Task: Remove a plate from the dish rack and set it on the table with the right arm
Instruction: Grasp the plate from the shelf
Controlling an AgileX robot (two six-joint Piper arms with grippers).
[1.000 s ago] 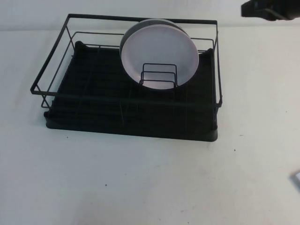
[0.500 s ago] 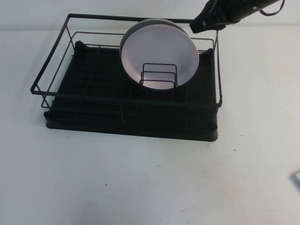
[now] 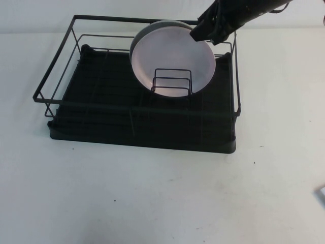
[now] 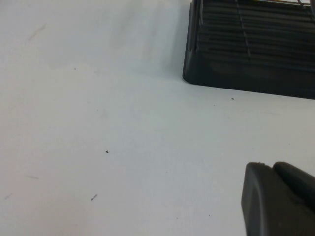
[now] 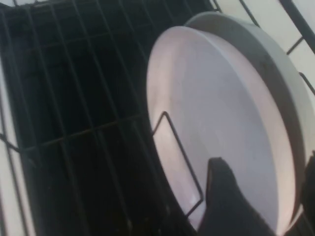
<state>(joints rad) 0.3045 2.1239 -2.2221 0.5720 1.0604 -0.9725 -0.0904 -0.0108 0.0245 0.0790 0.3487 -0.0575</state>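
Nearest me lies the table point(image 3: 162, 193), plain white with a few small dark specks. My left gripper point(image 4: 280, 199) hangs low over it, just off a corner of the dish rack's black tray; only a dark edge of it shows at its wrist view's border, and its fingers are shut on nothing.

Further out sits the dish rack point(image 3: 61, 71), a black wire frame on a ribbed black tray, with a small upright wire divider point(image 3: 172, 81) toward its far right part. The plate point(image 3: 175, 63) stands on edge in the rack, leaning back, its face turned toward me. It is round, pale pink and matte, with a low raised rim, and the divider's loops cross the lower part of its face. Right behind it, touching or nearly so, stands a grey-green plate point(image 3: 152, 26) of about the same size; only a thin crescent of its rim shows past the pink one.

Furthest away, my right gripper point(image 3: 207, 31) reaches in from the upper right and sits at the pink plate's top right rim. In my right wrist view one dark finger point(image 5: 224, 201) lies in front of the plate's face and another shows only as a dark sliver at the frame's edge, so the jaws stand apart astride the rim, gripping nothing yet.
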